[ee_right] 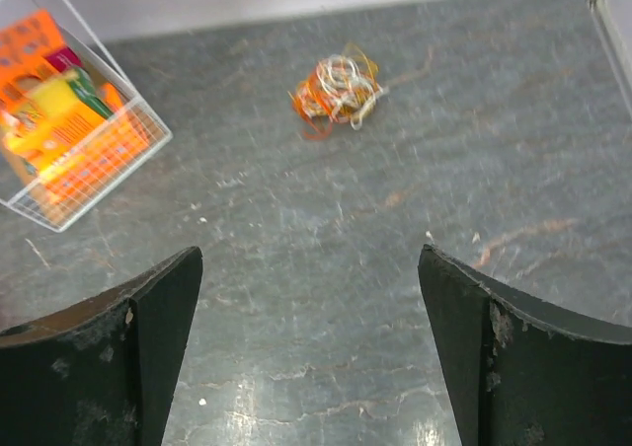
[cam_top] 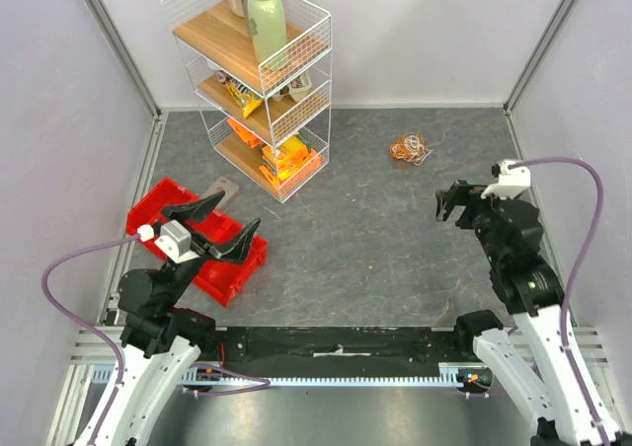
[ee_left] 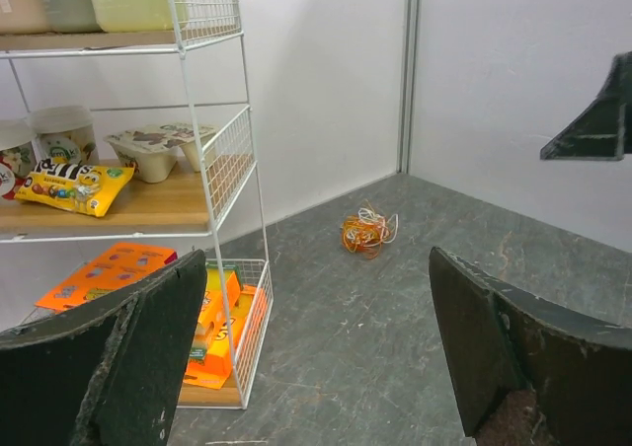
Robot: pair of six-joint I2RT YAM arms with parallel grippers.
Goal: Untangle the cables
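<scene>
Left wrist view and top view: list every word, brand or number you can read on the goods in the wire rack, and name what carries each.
None can be read with certainty.
The yellow packet: dark print, too blurred to read.
The cups: printed labels, too small to read.
The orange boxes: no legible print.
The green bottle: no label can be made out.

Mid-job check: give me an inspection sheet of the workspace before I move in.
Surface: dark grey mottled tabletop, scuffed.
Job's things: small tangle of orange, pale yellow and white wires, far right, untouched.
Clutter: white wire shelf rack with snacks, far left; red plastic bin, near left.
Grippers: left gripper open above bin; right gripper open, short of tangle.
Cables: purple arm cables loop off both wrists.
Surroundings: pale enclosure walls.
</scene>
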